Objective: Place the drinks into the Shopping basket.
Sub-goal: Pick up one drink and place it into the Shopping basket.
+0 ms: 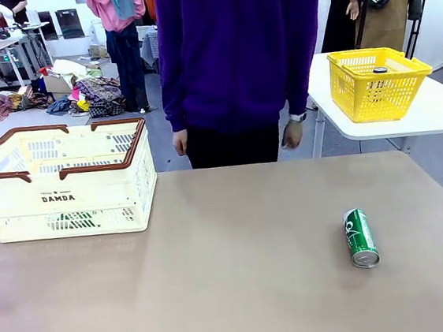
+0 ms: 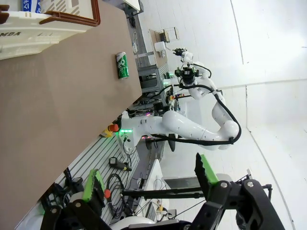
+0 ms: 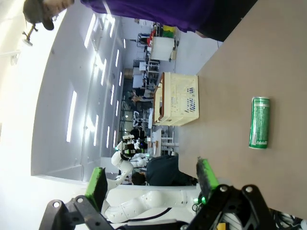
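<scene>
One green drink can lies on its side on the brown table, right of the middle; the left wrist view shows this can far off, and it is closer in the right wrist view. The cream Shopping basket with brown rim and "DAMDA" print stands at the table's far left; one corner of the basket is in the left wrist view, and the whole basket in the right wrist view. My left gripper is open, held away from the table. My right gripper is open too, short of the can.
A person in a purple top stands at the far edge, hands hanging down. A yellow basket sits on a white side table at the right. The other arm is seen beyond the table's edge in the left wrist view.
</scene>
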